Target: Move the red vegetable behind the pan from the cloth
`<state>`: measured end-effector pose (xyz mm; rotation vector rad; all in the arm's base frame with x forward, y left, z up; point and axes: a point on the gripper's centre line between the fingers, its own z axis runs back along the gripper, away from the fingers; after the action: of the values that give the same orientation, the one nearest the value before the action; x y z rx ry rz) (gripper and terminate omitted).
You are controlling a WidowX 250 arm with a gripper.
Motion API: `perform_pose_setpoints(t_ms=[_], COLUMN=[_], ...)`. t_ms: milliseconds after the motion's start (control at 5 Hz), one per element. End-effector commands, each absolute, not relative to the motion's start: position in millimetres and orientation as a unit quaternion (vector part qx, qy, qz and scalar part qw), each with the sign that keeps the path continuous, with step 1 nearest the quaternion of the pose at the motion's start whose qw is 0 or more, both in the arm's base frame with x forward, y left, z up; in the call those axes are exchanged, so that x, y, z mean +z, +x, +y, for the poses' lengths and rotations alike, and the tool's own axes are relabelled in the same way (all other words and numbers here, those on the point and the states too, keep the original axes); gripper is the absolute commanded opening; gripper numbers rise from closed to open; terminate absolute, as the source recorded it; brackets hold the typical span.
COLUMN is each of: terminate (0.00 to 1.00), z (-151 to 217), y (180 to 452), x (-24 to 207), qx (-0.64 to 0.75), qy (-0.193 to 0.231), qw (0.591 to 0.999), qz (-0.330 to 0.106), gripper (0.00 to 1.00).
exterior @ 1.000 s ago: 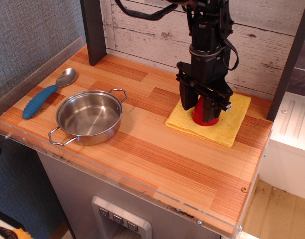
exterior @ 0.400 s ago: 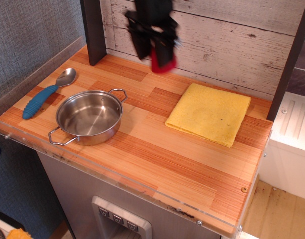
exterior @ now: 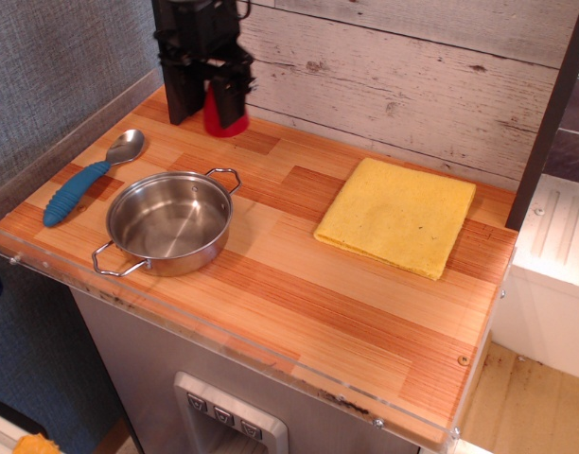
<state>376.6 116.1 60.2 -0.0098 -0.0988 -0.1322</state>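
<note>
Red plastic is showing between the dark fingers of the gripper (exterior: 212, 95), which is closing narrowly on the red vegetable (exterior: 223, 112) and gripping it at both sides. The toy is sitting low at the back of the wooden counter (exterior: 299, 284), behind the pan (exterior: 168, 222) and close to the plank wall; whether its base is touching the wood is unclear. The yellow cloth (exterior: 398, 216) is lying flat, well apart to the right.
</note>
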Motion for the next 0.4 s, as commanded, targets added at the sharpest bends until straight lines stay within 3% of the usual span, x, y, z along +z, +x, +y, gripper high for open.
perform_pose_setpoints(t_ms=[0,200], terminate=[0.00,0.00], z=[131.6,137.7], y=[371.8,369.3], x=[68.8,60.1], qx=[-0.061,-0.057], qy=[0.027,0.029], qw=[0.996,0.997], qz=[-0.064,-0.048], gripper=[0.00,0.00])
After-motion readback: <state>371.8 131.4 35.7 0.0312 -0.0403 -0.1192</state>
